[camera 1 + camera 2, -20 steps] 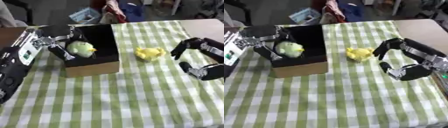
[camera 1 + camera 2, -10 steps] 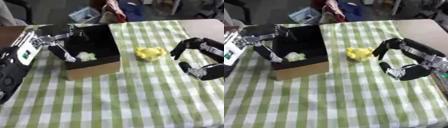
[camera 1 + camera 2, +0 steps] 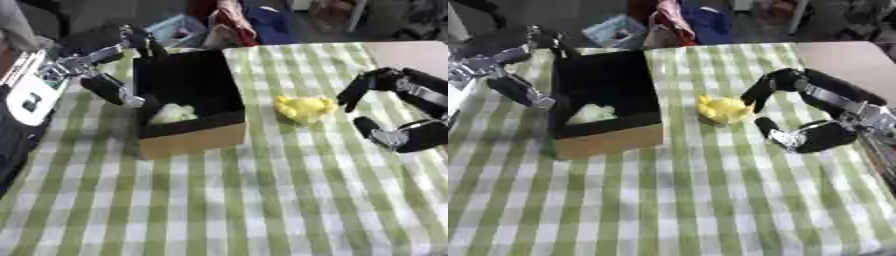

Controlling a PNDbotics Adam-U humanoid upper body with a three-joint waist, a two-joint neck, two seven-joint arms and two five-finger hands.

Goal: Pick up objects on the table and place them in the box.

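Checked cloth point(image 3: 262, 200), box point(image 3: 188, 137), yellow object point(image 3: 303, 108).

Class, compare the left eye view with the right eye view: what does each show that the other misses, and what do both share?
Only the left eye view shows the white panel with a dark mark on the robot's left arm at the left edge.
The right eye view shows more of the bare brown tabletop stretching past the cloth's right edge and more of the right forearm.
Both show the box with a pale green object inside, the yellow object on the checked cloth, the left hand open by the box's left wall, and the right hand open beside the yellow object.
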